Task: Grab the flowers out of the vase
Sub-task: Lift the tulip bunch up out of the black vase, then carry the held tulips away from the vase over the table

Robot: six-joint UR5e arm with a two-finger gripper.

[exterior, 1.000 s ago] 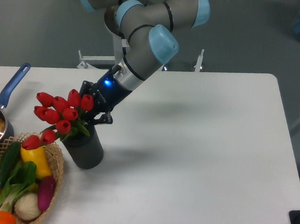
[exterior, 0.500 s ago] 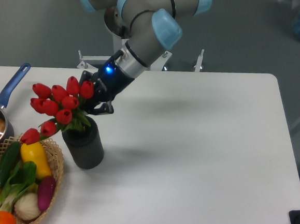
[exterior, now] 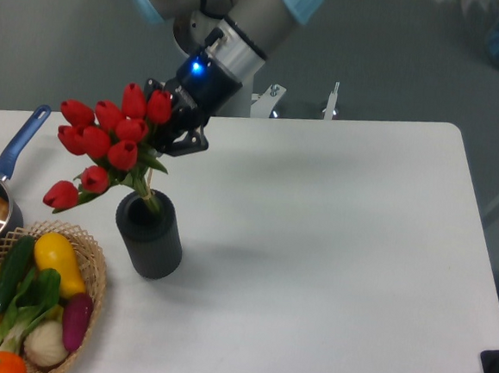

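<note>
The gripper (exterior: 169, 133) was closed on the flowers (exterior: 106, 141) just under the buds. From it the stems slanted down and slightly right, their ends apparently inside the mouth of the vase (exterior: 150, 236), which stood directly below on the table (exterior: 331, 245).

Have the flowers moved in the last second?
Yes. The flowers have risen relative to the vase, carried by the gripper; stems still dip into its mouth.

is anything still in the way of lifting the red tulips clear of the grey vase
Nothing visible blocks them. The two-finger gripper grips the bunch of red tulips, whose stem ends still dip into the mouth of the dark grey cylindrical vase. Open space lies above.
</note>
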